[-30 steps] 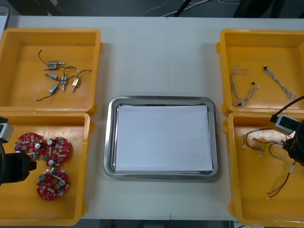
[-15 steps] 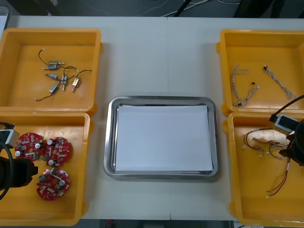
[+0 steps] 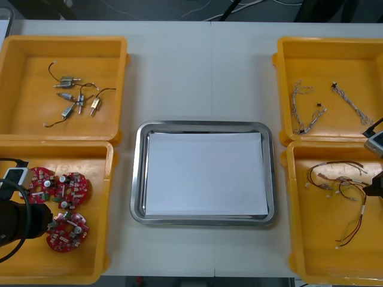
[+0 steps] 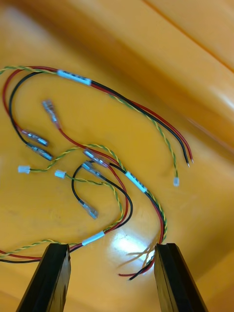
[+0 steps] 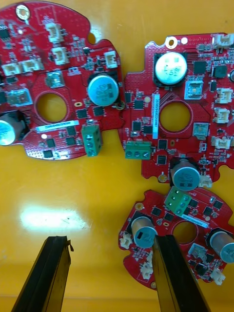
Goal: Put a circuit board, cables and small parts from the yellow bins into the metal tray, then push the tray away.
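Over the last second the left tool (image 3: 40, 224) is sliding along the near left yellow bin (image 3: 111, 197) toward the robot. It is going from beside the upper pair of circuit boards (image 3: 55, 185) to beside the lone board (image 3: 67, 231). Meanwhile the right tool (image 3: 372, 188) is drifting outward across the near right yellow bin (image 3: 299, 239), ending at the picture's edge just beside the red and yellow cables (image 3: 335, 179). Nothing else is shifting except one red and black cable in that bin: the metal tray (image 3: 139, 179) is lying in the middle of the tabletop (image 3: 197, 72) with just its white inside showing. The task therefore looks to be at its very start, with both arms lining up for first pick-ups. The front view is giving this layout but not the spread of the fingers. The left wrist view is showing that tool standing wide and holding nothing, one finger (image 5: 170, 278) overlapping the rim of the lone board and the other over bare bin floor. The right wrist view is showing the right tool equally wide and empty, with the loose ends of one cable lying between its fingers, close to one of them. The front view is also placing the small metal parts (image 3: 78, 101) in the far left bin and the twisted blue and white cables (image 3: 305, 107) in the far right one, well apart from both tools.
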`<state>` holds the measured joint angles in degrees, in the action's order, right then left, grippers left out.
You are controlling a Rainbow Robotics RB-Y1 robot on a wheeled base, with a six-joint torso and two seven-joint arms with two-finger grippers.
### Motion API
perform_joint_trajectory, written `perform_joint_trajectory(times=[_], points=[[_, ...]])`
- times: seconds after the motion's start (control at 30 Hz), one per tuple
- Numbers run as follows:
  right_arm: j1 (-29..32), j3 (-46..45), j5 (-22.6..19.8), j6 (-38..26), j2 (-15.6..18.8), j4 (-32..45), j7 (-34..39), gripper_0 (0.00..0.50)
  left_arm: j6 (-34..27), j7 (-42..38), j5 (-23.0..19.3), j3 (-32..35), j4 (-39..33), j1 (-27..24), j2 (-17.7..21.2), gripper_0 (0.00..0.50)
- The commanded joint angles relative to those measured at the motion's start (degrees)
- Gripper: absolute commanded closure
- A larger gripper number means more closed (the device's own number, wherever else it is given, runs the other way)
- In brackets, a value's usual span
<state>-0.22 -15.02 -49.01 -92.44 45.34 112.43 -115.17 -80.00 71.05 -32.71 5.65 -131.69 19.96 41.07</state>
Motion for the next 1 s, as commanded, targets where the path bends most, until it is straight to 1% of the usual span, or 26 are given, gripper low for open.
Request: perform_joint_trajectory(times=[0.03, 0.17, 0.33, 0.47, 0.6, 0.7, 0.8, 0.83, 0.87, 0.9, 0.97, 1.0], points=[[-0.57, -2.29, 0.32, -0.72, -0.60, 1.66, 12.51, 0.000, 0.54, 4.10, 0.98, -1.79, 1.26, -2.38, -1.52, 0.000], [0.31, -2.29, 1.03, -0.63, -0.60, 1.66, 23.32, 0.000, 0.54, 4.27, 1.24, -2.49, 1.70, -3.17, -2.40, 0.000], [2.07, -2.29, 2.52, -0.28, -0.60, 1.66, 33.78, 0.000, 0.46, 4.27, 1.86, -3.63, 2.49, -3.61, -2.49, 0.000], [4.09, -2.21, 3.57, 0.25, -0.60, 1.66, 39.49, 0.000, 0.46, 4.27, 2.03, -4.25, 2.75, -3.70, -2.49, 0.000], [6.29, -1.24, 5.07, 2.00, -0.60, 1.66, 43.36, 0.000, 0.46, 4.62, 2.12, -4.60, 3.10, -3.70, -2.75, 0.000], [7.17, -0.18, 6.21, 3.06, -0.60, 1.66, 43.89, 0.000, 0.54, 4.89, 2.47, -4.95, 3.46, -3.70, -3.02, 0.000], [7.96, 2.63, 11.49, 5.52, -0.87, 1.66, 44.50, 0.000, 0.46, 4.89, 3.09, -5.30, 3.46, -3.70, -3.19, 0.000], [7.96, 2.98, 12.19, 5.87, -0.95, 1.66, 44.77, 0.000, 0.46, 4.89, 3.27, -5.48, 3.46, -3.70, -3.19, 0.006], [8.04, 3.68, 13.07, 6.14, -1.13, 1.66, 45.30, 0.000, 0.46, 4.89, 3.44, -5.48, 3.54, -3.70, -3.10, 0.025], [8.04, 3.95, 13.33, 6.14, -1.31, 1.66, 45.91, 0.000, 0.46, 4.89, 3.53, -5.48, 3.54, -3.70, -3.10, 0.034], [8.13, 4.47, 13.68, 6.05, -2.10, 1.66, 47.49, 0.000, 0.46, 4.89, 3.70, -5.57, 3.63, -3.61, -3.19, 0.099], [8.22, 4.47, 13.68, 6.05, -2.36, 1.66, 47.58, 0.000, 0.46, 4.89, 3.70, -5.65, 3.63, -3.61, -3.19, 0.121]])
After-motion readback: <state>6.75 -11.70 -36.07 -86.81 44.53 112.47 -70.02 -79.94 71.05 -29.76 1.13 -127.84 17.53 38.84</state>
